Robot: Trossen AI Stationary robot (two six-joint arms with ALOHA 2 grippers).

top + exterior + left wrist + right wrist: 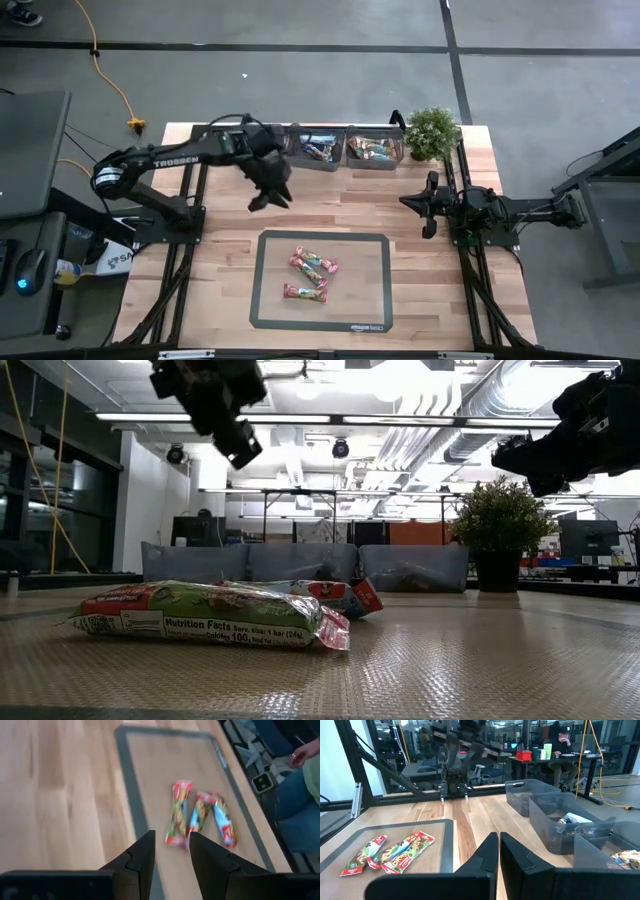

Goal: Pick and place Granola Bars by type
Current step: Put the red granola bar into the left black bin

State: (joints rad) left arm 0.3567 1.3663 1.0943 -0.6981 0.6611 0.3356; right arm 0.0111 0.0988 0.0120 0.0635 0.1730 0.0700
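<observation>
Above the table, between bins and mat, the left gripper hangs parted and empty. Three Granola Bars remain on the mat; best descend straight over an outer bar, straddling its width. Right gripper waits clenched.

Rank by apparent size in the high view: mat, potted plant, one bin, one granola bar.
1. Mat, by far the largest.
2. Potted plant and bin: they look about alike, so I won't rank them.
3. Granola bar, clearly the smallest.
</observation>
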